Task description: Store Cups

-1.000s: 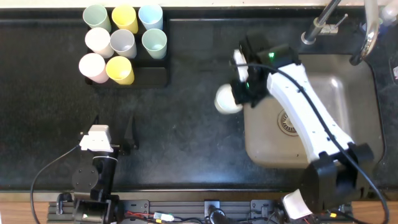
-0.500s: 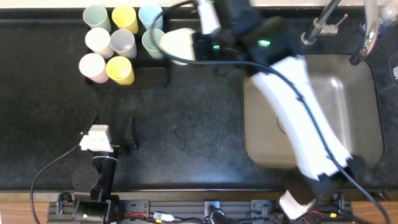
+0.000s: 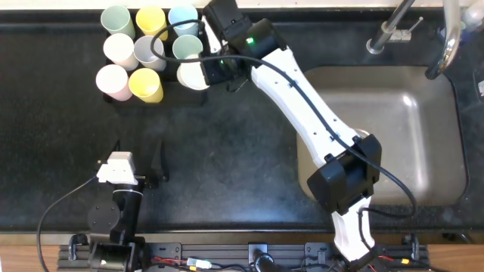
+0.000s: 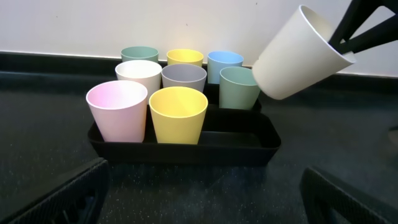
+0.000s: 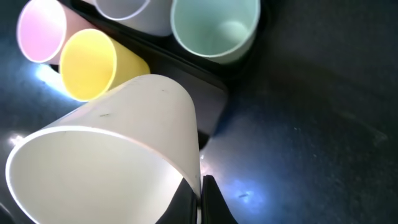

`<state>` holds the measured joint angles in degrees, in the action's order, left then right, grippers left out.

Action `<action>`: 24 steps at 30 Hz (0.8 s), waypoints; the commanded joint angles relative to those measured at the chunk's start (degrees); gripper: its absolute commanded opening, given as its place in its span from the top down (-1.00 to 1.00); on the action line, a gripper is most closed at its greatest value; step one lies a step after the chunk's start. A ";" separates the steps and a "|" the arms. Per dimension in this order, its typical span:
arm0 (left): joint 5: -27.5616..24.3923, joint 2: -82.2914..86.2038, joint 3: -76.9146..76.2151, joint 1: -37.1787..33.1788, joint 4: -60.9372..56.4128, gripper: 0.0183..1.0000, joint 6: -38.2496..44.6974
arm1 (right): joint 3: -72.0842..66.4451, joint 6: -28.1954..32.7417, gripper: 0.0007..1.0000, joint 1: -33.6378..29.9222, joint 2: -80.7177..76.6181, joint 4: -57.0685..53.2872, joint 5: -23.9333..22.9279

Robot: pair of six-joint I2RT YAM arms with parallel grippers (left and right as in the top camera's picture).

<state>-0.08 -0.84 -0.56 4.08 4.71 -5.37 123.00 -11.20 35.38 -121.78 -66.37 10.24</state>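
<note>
White cup [image 3: 193, 75] is held tilted, by its rim, in the right gripper's [image 3: 218, 69] jaws over a corner of the black tray [image 4: 186, 152] at the tabletop's far edge. Left gripper's [image 3: 138, 149] jaws are spread wide.

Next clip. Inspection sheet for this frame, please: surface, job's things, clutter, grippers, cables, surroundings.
Surface: black speckled countertop.
Job's things: black plastic tray holds eight upright pastel plastic cups; its front right slot is free. A cream plastic cup hangs tilted above that corner.
Clutter: nothing seen.
Grippers: right gripper pinches the cream cup's rim; left gripper is open, low over the counter, facing the tray.
Cables: a black cable runs along the right arm; another cable loops by the left arm's base.
Surroundings: steel sink and tap at the counter's right.
</note>
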 commanded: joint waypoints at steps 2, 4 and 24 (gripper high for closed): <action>-0.70 0.68 0.11 -0.15 0.13 -1.00 1.05 | 0.87 -0.66 0.91 1.14 -1.86 0.81 0.46; -0.70 0.68 0.11 -0.15 0.13 -1.00 1.05 | 0.87 -0.68 0.92 1.14 -2.69 0.63 0.50; -0.70 0.68 0.11 -0.15 0.13 -1.00 1.05 | 0.81 -1.75 0.91 1.46 -8.39 0.33 0.24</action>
<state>-0.08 -0.84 -0.56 4.08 4.71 -5.37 123.00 -12.23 36.42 -129.21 -66.39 10.22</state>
